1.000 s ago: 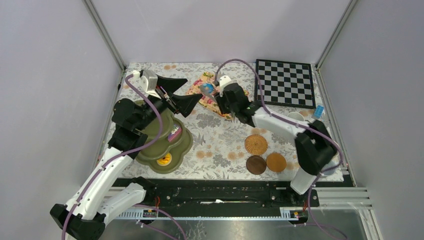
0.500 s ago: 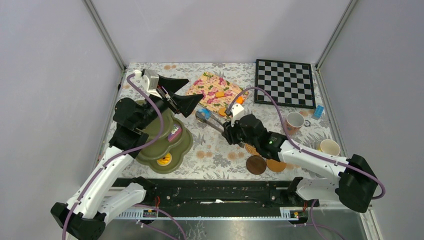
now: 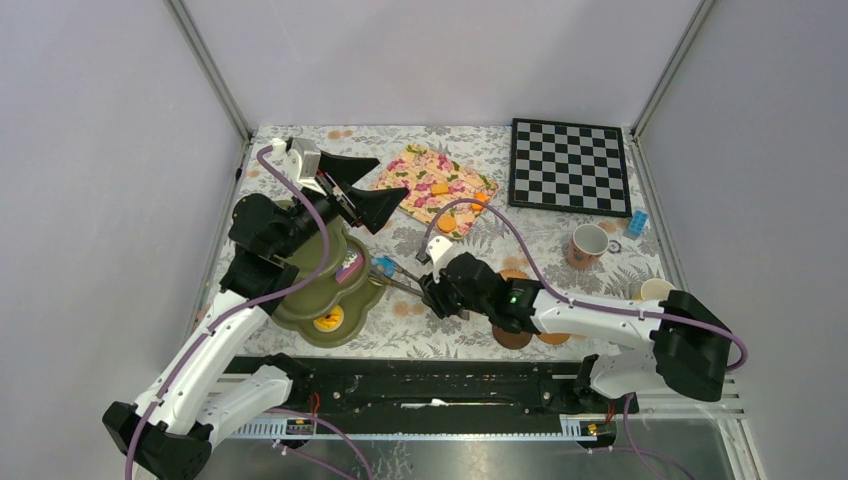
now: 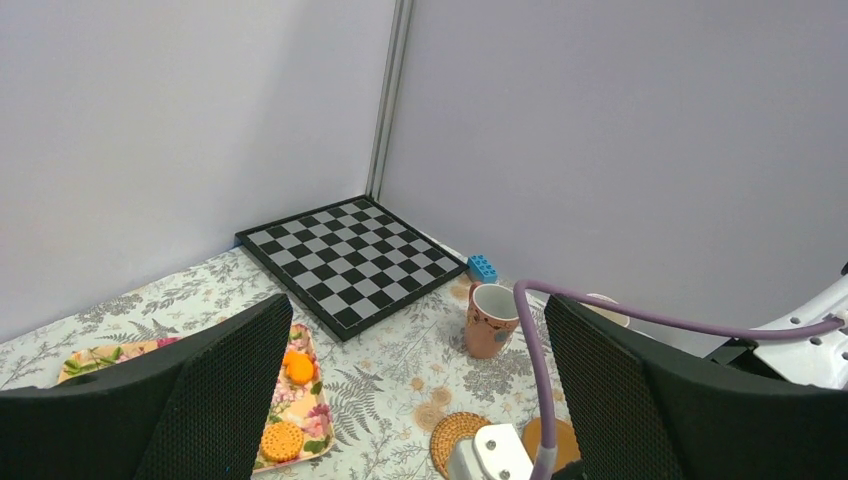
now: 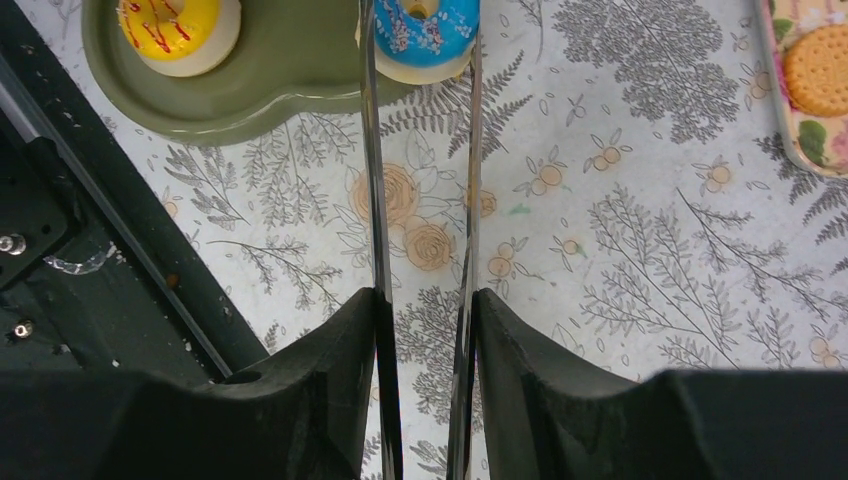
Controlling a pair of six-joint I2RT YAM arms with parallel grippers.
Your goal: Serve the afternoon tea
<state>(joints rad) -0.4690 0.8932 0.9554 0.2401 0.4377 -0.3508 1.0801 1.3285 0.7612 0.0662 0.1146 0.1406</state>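
My right end effector is partly closed, clamping slim metal tongs. These pinch a blue-iced toy doughnut over the rim of the olive-green scalloped stand, for reach, I judge. Left end effector wide open, empty.

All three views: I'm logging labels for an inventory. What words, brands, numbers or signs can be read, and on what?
No readable text in any view.
Chessboard: plain squares, no letters or numbers on its border.
Pink mug: small dark marks near the rim, too small to read.
Blue doughnut: sprinkles only.
Metal tongs: no stamp visible.
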